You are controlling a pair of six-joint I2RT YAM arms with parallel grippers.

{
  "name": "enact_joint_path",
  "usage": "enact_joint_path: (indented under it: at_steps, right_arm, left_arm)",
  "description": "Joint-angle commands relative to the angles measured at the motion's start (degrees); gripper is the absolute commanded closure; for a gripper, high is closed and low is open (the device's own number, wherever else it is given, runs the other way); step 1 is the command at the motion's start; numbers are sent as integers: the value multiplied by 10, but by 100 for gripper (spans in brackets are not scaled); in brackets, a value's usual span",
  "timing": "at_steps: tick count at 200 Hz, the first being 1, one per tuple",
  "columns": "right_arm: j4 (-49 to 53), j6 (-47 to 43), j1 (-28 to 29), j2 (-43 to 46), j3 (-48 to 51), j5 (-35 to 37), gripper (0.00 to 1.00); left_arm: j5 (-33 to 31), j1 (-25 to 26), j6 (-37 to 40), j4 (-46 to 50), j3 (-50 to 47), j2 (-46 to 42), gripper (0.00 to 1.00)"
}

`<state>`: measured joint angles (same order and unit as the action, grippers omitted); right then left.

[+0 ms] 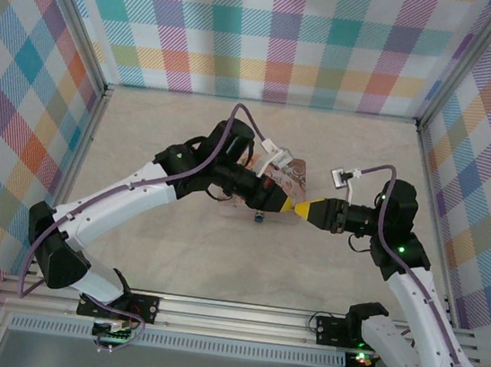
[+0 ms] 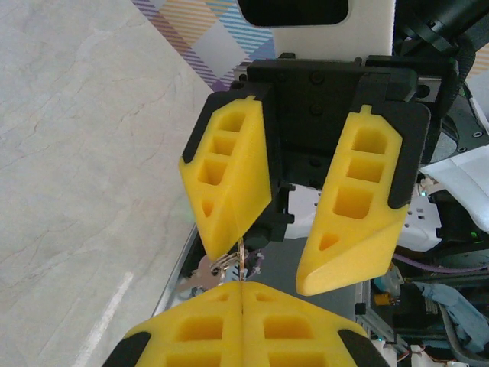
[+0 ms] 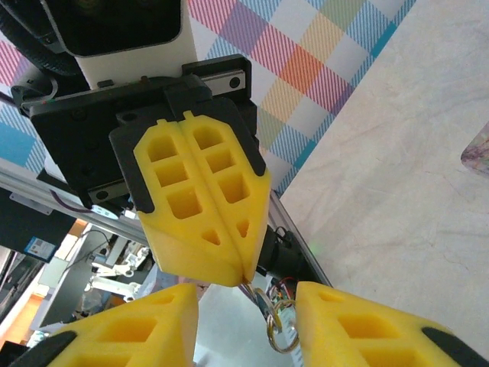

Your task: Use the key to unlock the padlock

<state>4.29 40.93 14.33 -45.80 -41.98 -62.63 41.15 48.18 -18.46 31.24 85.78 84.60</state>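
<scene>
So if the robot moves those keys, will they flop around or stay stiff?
Probably floppy: the key ring dangles loose from the shut left gripper, so it may swing. The key looks like thin metal, likely stiff and light, and maybe slippery against those smooth fingers.

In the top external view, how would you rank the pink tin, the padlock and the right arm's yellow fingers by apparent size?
1. The pink tin, though the left arm hides part.
2. The right arm's yellow fingers; likely nearer the camera, so their place is unsure.
3. The padlock, clearly smallest.
</scene>
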Motion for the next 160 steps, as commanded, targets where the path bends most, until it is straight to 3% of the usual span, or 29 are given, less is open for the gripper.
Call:
enact_joint_path:
  at_steps: [1, 53, 85, 99, 160]
  right_arm:
    - [3, -17, 3, 7, -11, -16, 67]
    - [16, -31, 3, 5, -17, -15, 88]
    - [33, -46, 3, 7, -21, -15, 92]
    - [35, -50, 4, 11, -19, -15, 99]
    - [51, -67, 14, 23, -16, -9, 100]
  left_arm:
    - [16, -6, -3, -11, 19, 4, 100]
    - [15, -7, 5, -1, 24, 7, 100]
    - [12, -8, 12, 8, 27, 8, 100]
    - [11, -9, 14, 10, 28, 8, 100]
    - [5, -12, 12, 5, 31, 10, 100]
